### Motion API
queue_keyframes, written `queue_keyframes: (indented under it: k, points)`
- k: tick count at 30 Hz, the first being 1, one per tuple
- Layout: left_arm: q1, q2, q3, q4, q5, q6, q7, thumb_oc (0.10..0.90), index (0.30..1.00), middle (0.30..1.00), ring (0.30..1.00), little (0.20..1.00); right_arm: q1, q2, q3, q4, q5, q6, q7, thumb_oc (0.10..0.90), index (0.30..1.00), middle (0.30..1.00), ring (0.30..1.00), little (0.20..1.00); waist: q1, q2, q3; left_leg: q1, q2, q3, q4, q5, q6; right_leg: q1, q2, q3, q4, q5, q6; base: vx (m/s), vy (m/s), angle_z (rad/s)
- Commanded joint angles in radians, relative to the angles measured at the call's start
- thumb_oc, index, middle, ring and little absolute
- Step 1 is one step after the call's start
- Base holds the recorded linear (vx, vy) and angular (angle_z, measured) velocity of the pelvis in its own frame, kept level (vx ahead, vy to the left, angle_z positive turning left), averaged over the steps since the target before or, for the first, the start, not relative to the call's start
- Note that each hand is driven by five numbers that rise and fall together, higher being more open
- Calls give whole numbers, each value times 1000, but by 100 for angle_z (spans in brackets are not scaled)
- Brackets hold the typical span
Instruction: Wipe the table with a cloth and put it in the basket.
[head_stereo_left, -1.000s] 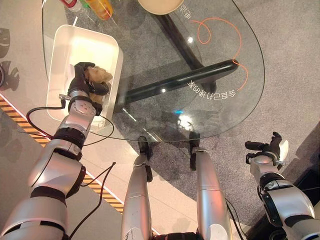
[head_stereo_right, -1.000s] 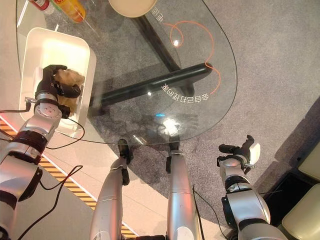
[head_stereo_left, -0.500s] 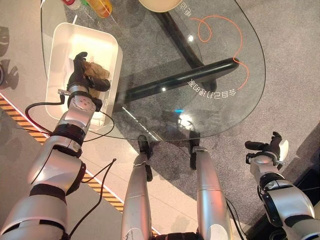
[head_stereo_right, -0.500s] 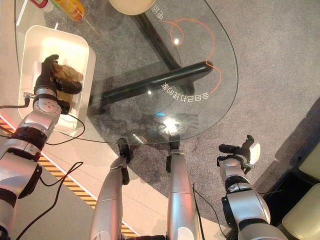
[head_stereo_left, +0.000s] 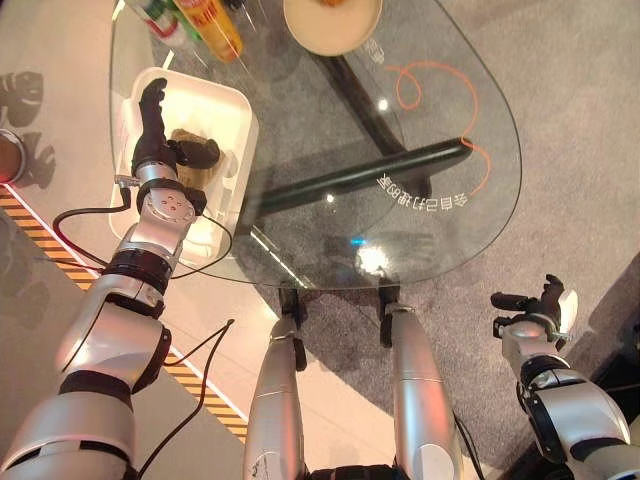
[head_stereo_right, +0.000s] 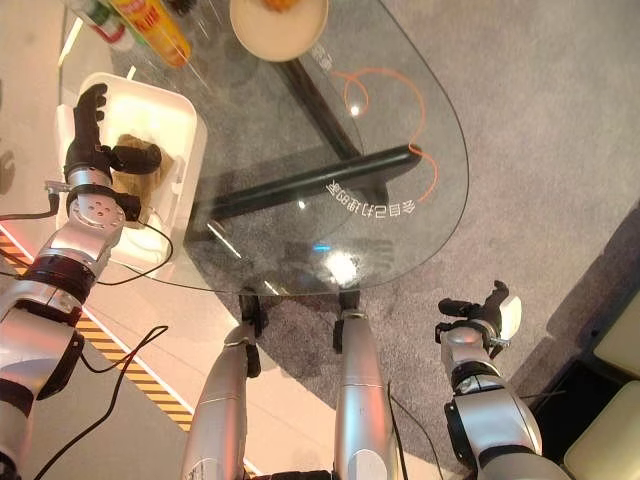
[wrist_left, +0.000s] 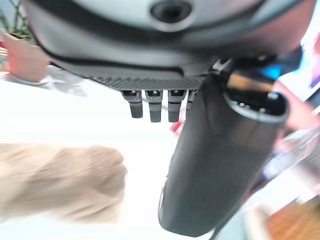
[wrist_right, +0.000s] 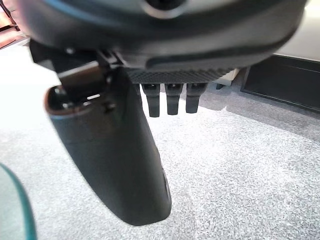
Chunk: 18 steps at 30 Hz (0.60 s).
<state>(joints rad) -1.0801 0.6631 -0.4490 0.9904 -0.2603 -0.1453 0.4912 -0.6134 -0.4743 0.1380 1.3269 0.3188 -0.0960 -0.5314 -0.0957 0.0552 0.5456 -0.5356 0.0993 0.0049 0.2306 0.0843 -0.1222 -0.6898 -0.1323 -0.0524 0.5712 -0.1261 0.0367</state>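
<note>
A: Where is the cloth (head_stereo_left: 193, 150)?

B: It lies crumpled in the white basket (head_stereo_left: 235, 120), just beside the left robot hand (head_stereo_left: 152, 130), on its thumb side. In the left wrist view the tan cloth (wrist_left: 60, 182) sits loose beside the thumb, with a clear gap to the fingers.

A: So the left robot hand holds nothing?

B: Nothing. Its fingers are stretched out straight towards the basket's far wall, and the thumb stands out sideways towards the cloth. I cannot tell whether the thumb tip touches the fabric.

A: And the basket itself?

B: It stands on the glass worktop (head_stereo_left: 430, 130), at the edge under the left robot hand. Beyond the fingertips stand an orange bottle (head_stereo_left: 218, 22) and a smaller bottle (head_stereo_left: 158, 17) beside it. A pale bowl (head_stereo_left: 332, 22) sits further along the worktop, well apart from the hand.

A: The right robot hand (head_stereo_left: 530, 305)?

B: It hangs off the worktop, over grey carpet (wrist_right: 240, 165), well apart from everything on the glass. Its fingers are relaxed and spread, thumb out, gripping nothing.
</note>
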Motion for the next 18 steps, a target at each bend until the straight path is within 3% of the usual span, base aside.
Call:
queue_keyframes:
  k: [1,10,14,18]
  points:
    - [-21,153,120,-82,-13,-112,84,800,900,900,900,900,86,-47,-31,12,31,-15,-2,800,900,900,900,900,7,0,-28,92,-60,84,57,-98,74,164,47,-3,-209,94,11,28,-53,0]
    - [275,165,275,-160,-104,-153,5,800,900,900,900,900,277,-20,-93,11,-22,-29,46,800,900,900,900,900,44,2,-203,314,-67,70,-140,-63,56,414,23,-33,-412,126,24,92,-37,5]
    - [529,81,407,-196,-149,-177,-104,800,900,900,900,900,392,26,-122,9,-76,-4,60,800,900,900,900,900,74,-1,-307,435,-68,61,-217,-64,59,566,19,-56,-502,127,29,147,-37,12]
    - [684,-14,462,-178,-142,-170,-157,800,900,900,900,900,443,52,-129,16,-117,24,67,800,900,900,900,900,96,-8,-365,493,-62,47,-252,-63,61,639,20,-71,-543,130,32,105,-17,20]
